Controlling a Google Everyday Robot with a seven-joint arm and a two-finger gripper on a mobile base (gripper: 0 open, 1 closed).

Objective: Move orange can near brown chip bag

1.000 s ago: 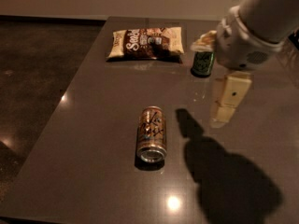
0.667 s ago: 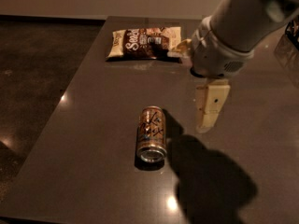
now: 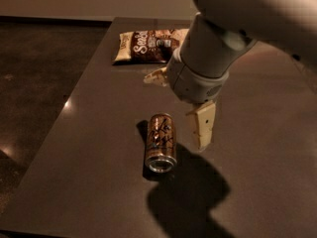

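The orange can (image 3: pixel 160 142) lies on its side near the middle of the dark table (image 3: pixel 94 148), its silver top facing the front edge. The brown chip bag (image 3: pixel 148 46) lies flat at the table's far edge, partly covered at its right end by my arm. My gripper (image 3: pixel 176 112) hangs just above and behind the can's far end. It is open and empty: one cream finger (image 3: pixel 203 125) points down just right of the can, the other (image 3: pixel 156 77) sticks out to the left, behind the can.
My large white arm (image 3: pixel 237 29) fills the upper right and hides the table's far right part. Its shadow (image 3: pixel 190 197) falls on the table in front of the can. A dark floor (image 3: pixel 39 83) lies left of the table edge.
My gripper has moved left and toward the front, from the far right of the table to just beside the orange can. A green can seen earlier is now hidden behind my arm.
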